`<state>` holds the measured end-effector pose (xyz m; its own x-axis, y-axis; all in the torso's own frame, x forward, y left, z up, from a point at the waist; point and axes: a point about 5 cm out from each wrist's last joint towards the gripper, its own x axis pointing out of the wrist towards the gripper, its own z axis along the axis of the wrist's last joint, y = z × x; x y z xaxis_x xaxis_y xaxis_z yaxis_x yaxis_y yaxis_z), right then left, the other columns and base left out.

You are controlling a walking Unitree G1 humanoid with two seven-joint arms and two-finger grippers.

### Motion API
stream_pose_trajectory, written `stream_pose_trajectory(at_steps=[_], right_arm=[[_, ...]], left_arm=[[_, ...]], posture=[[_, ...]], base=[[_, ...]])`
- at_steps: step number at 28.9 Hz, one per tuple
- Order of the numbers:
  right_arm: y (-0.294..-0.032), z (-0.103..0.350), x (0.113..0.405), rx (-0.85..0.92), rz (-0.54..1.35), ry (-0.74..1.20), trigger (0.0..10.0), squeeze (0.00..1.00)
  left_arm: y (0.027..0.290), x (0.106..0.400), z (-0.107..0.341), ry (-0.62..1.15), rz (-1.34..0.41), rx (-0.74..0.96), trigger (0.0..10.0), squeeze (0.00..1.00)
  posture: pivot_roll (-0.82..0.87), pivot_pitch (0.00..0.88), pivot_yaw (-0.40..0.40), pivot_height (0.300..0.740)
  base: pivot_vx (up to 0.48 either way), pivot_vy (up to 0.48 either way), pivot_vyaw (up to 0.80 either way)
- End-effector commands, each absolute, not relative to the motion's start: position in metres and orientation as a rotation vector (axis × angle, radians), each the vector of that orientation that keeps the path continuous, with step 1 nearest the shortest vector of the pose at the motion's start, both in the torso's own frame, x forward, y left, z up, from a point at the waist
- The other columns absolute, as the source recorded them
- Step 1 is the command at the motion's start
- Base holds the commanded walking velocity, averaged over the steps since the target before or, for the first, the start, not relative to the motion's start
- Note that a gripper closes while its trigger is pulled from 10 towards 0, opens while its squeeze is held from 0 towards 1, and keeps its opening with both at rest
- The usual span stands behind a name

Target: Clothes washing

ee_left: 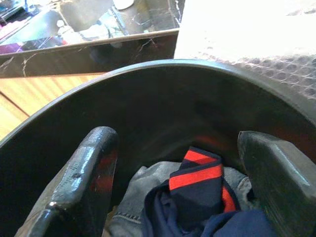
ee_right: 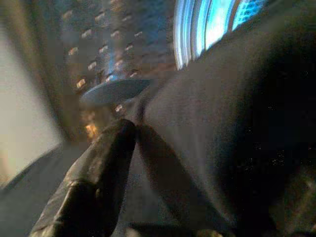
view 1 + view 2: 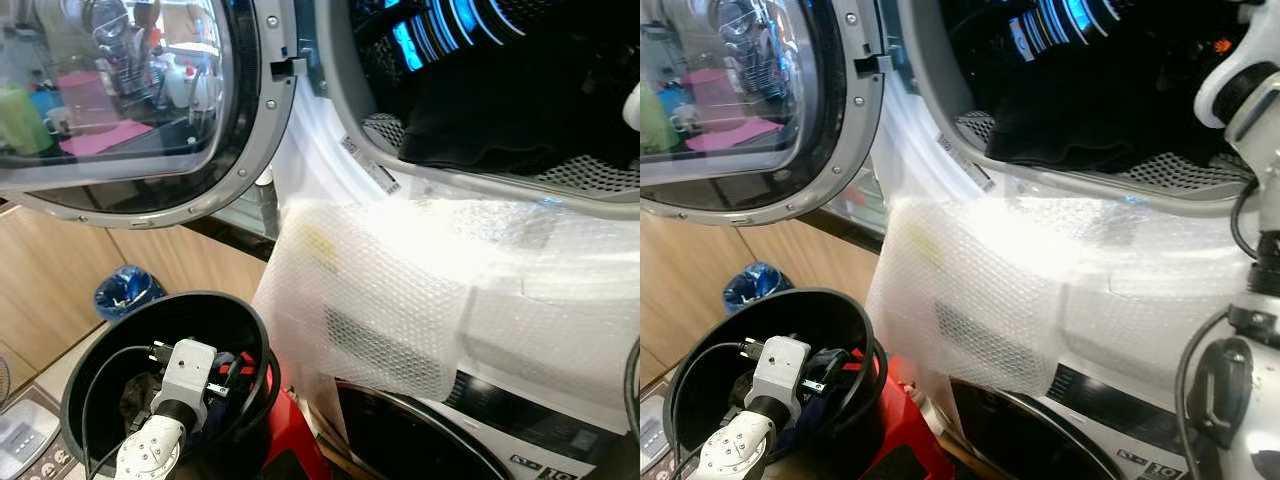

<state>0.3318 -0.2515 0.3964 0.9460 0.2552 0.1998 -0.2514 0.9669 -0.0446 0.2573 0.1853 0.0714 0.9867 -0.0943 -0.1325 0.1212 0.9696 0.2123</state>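
My left gripper (image 1: 177,140) hangs open inside a black bucket (image 3: 110,340). Its two fingers (image 1: 84,182) stand wide apart on either side of a navy garment with red stripes (image 1: 197,190), which lies on grey cloth (image 1: 133,202). In the eye views its white wrist (image 3: 185,370) dips over the bucket's rim. My right arm (image 3: 1245,85) reaches into the upper machine's drum, where a dark garment (image 3: 480,120) lies at the opening. In the right wrist view a single black finger (image 2: 96,177) rests against dark cloth (image 2: 212,138); the other finger is hidden.
The round glass door (image 3: 120,100) of the upper machine stands swung open to the left. Bubble wrap (image 3: 400,290) covers the front between the drum and a lower machine's door (image 3: 400,440). A blue bag (image 3: 125,290) lies by the wooden cabinets, and a red object (image 3: 295,440) sits beside the bucket.
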Motion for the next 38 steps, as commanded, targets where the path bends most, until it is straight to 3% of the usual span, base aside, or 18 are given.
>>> stream_pose_trajectory(at_steps=[1, 5, 10, 18, 21, 31, 38], right_arm=[[-0.238, 0.397, 0.315, -0.112, 0.363, -0.223, 10.0, 0.0], [-0.203, 0.379, 0.286, -0.332, 0.628, -0.256, 10.0, 0.0], [-0.189, 0.369, 0.267, -0.415, 0.782, -0.282, 10.0, 0.0], [-0.18, 0.354, 0.268, -0.438, 0.939, -0.263, 10.0, 0.0], [-0.163, 0.338, 0.27, -0.528, 1.113, -0.235, 10.0, 0.0], [-0.136, 0.326, 0.304, -0.588, 1.152, -0.194, 10.0, 0.0], [-0.129, 0.346, 0.352, -0.514, 0.878, -0.162, 10.0, 0.0]], left_arm=[[0.187, 0.257, 0.072, 0.131, -0.112, 0.224, 10.0, 0.0], [0.186, 0.258, 0.072, 0.131, -0.116, 0.223, 10.0, 0.0], [0.185, 0.259, 0.072, 0.131, -0.121, 0.22, 10.0, 0.0], [0.184, 0.26, 0.072, 0.127, -0.122, 0.216, 10.0, 0.0], [0.183, 0.26, 0.073, 0.123, -0.12, 0.217, 10.0, 0.0], [0.184, 0.26, 0.076, 0.114, -0.115, 0.219, 10.0, 0.0], [0.184, 0.261, 0.078, 0.108, -0.104, 0.208, 10.0, 0.0]], posture=[[-0.04, 0.067, 0.073, 0.74], [-0.05, 0.071, 0.078, 0.74], [-0.05, 0.07, 0.077, 0.74], [-0.04, 0.064, 0.072, 0.74], [-0.03, 0.059, 0.07, 0.74], [-0.02, 0.054, 0.067, 0.74], [-0.01, 0.052, 0.065, 0.74]], base=[[0.0, 0.0, 0.0], [0.0, 0.0, 0.0], [0.0, 0.0, 0.0], [0.0, 0.0, 0.0], [0.0, 0.0, 0.0], [0.0, 0.0, 0.0], [0.0, 0.0, 0.0]])
